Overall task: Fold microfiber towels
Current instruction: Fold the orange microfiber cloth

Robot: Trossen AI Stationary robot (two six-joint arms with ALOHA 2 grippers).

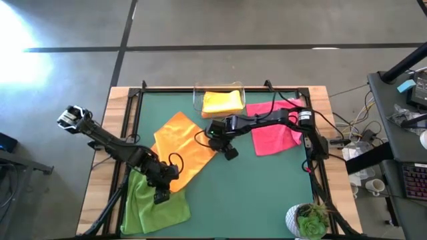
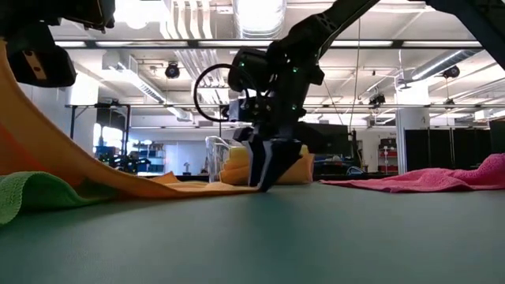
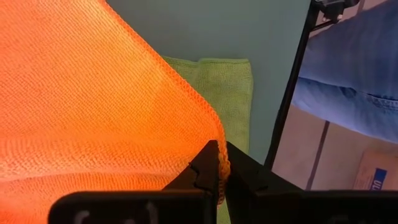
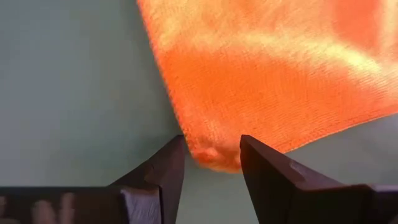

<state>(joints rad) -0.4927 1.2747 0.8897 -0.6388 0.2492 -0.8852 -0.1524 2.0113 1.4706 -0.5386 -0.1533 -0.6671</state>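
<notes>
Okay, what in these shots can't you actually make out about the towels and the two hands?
- Lime green towel: high view, partly covered by the left arm and left hand.
- Orange towel: whether the open right hand touches its corner; right wrist view shows the corner between the fingers only.
- Yellow towel: fold count; the clear bin and the distance hide it.
- Pink towel: the right arm crosses it.

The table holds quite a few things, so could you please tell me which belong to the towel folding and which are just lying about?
Job:
orange towel, pinched by the left claw; right claw open at its corner
lime green towel
hot pink towel
yellow towel

Lying about:
clear bin
potted plant
</notes>
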